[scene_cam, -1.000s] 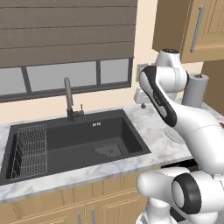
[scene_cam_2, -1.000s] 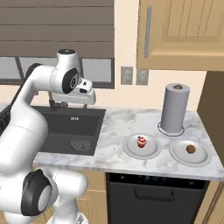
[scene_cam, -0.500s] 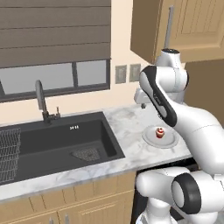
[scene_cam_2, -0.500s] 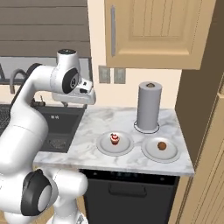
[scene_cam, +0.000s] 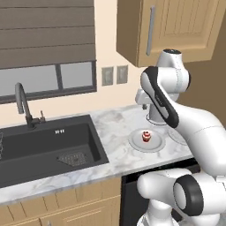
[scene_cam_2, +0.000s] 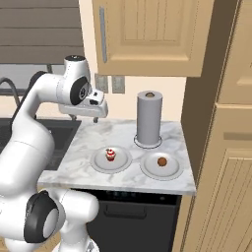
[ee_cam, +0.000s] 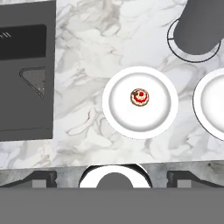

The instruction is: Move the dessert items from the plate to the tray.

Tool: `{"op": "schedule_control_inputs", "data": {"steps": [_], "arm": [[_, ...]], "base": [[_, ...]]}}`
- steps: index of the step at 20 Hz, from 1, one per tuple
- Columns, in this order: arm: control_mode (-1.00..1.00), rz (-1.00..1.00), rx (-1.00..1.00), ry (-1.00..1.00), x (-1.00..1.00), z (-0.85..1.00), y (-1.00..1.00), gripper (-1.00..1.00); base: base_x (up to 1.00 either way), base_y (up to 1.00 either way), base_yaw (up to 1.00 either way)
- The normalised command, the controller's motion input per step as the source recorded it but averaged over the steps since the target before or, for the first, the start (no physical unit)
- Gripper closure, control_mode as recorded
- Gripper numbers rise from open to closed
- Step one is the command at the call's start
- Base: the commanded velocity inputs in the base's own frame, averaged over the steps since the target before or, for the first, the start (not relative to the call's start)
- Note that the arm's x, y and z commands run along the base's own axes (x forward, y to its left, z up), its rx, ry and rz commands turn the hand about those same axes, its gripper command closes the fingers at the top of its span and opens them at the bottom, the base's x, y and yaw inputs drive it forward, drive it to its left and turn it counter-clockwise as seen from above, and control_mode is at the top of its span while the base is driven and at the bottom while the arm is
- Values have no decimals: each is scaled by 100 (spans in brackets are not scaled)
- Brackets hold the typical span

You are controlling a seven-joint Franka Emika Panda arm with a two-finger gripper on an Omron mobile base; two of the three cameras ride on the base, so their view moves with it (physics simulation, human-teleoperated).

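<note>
White plates (scene_cam_2: pixel 111 161) have slid into our view as the base drove right; our gripper (scene_cam_2: pixel 96 111) hangs released above the cupcake (ee_cam: pixel 140 97); nothing moved yet.

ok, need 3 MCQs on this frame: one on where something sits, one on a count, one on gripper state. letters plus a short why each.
1. Where does the red-and-white cupcake sit?
A. in the sink
B. on the plate nearer the sink
C. on top of the paper towel roll

2. How many round plates are on the counter?
A. one
B. two
C. four

3. What state is the gripper in?
A. open, holding nothing
B. shut on the brown ball
C. shut on the cupcake

Key:
1 B: the cupcake rests on the plate nearer the sink.
2 B: that plate, plus the other plate carrying the brown ball, in front of the paper towel roll.
3 A: the gripper hangs above the counter, clear of both desserts.
</note>
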Motion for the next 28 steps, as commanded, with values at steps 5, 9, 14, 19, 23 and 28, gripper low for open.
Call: {"op": "schedule_control_inputs", "data": {"steps": [5,9,14,19,23,28], "arm": [[100,0,0,0,0,0,0,-100],[100,0,0,0,0,0,0,-100],[-100,0,0,0,0,-1,-2,-100],[-100,0,0,0,0,-5,0,-100],[-100,-4,0,0,13,-45,1,-100],[-100,-7,0,0,18,-55,3,-100]], "base": [[-4,-45,-3],[-2,-42,-3],[0,-18,-1],[0,0,0],[0,0,0],[0,0,0]]}}
